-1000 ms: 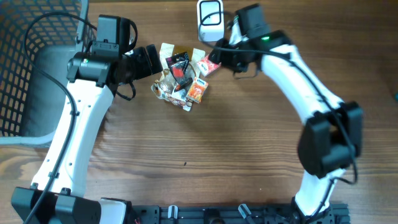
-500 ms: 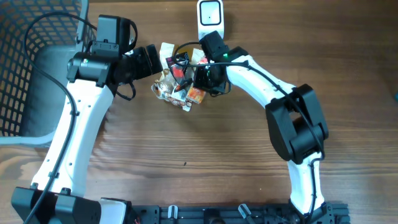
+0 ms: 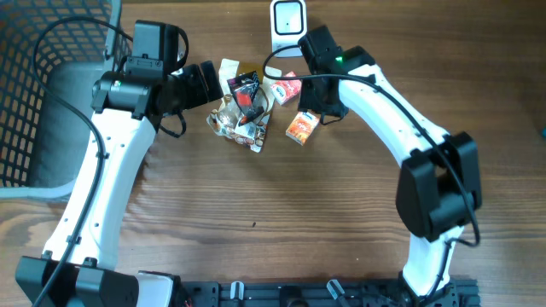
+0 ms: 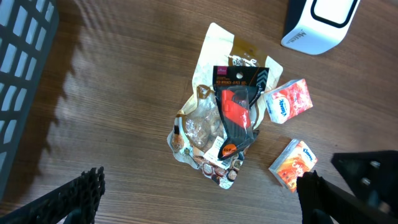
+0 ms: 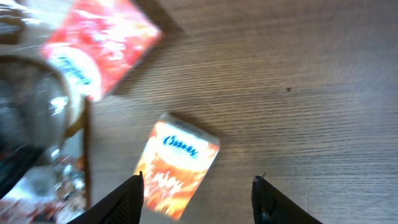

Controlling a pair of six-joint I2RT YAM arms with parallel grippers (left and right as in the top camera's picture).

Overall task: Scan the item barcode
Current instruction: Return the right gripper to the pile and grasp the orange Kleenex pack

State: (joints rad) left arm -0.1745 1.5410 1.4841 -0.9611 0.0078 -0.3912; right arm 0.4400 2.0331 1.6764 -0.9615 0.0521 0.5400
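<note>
Lying flat on the counter toward its far edge, the orange packet [image 3: 302, 128] sits loose beneath the right claw [image 5: 197, 190], whose fingers stand apart and grip nothing. The white scanner [image 3: 288, 17] stands at the far edge. The left claw [image 4: 200, 190] gapes wide and empty, beside the packet pile [image 3: 241, 109].

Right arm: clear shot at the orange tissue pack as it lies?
Probably yes. The right gripper hangs just above the orange tissue pack, jaws open; the pack lies alone on the bare table, apart from the red tissue pack and the snack pile.
</note>
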